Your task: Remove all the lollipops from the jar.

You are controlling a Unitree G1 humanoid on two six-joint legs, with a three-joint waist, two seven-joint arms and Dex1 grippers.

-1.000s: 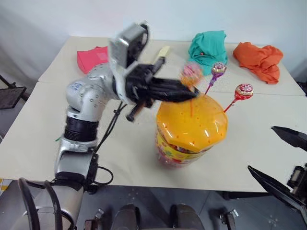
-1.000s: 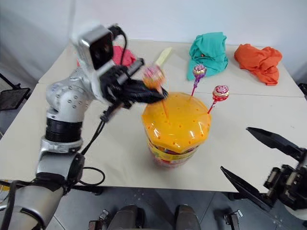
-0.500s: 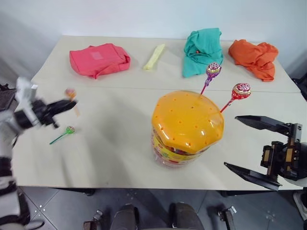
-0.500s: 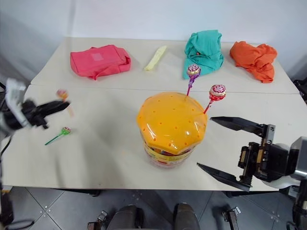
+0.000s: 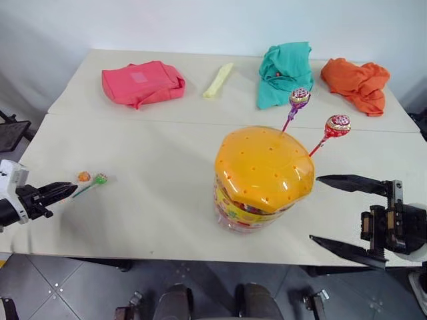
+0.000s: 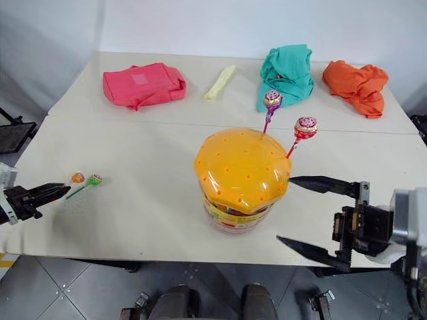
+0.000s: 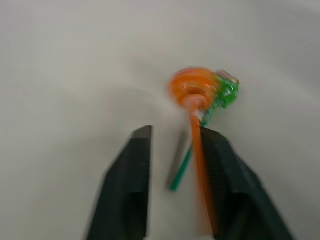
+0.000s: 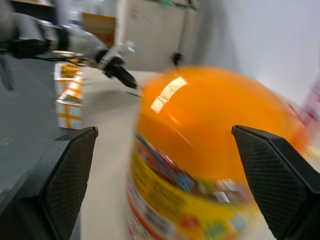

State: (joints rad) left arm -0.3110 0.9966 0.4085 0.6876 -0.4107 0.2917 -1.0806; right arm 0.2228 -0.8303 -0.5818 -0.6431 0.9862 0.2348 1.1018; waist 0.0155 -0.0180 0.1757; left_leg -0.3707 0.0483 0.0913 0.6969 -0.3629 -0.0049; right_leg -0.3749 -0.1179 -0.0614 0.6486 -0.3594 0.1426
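1. two lollipops lie on the table (image 5: 153, 193) at the robot's left: an orange lollipop (image 5: 83, 177) and a green lollipop (image 5: 100, 178), heads close together. the left gripper (image 7: 172, 137) is just beside them, jaws parted, with the orange stick running along the inner face of one finger; we cannot tell if it is fully free.
2. two remain standing in the jar (image 5: 263, 177), which sits mid-table: a purple lollipop (image 5: 299, 97) and a red lollipop (image 5: 338, 125), the purple at the back edge of its orange lid (image 5: 263, 163), the red at the right edge.
3. the right gripper (image 5: 347, 213) is wide open and empty, just right of the jar, below the red head.
4. we judge the red one is next: raise the gripper to its stick, close on the stick below the head, and pull along the stick's tilt so the lid does not bind.
5. risk: the fingers nudging the jar or the purple stick.
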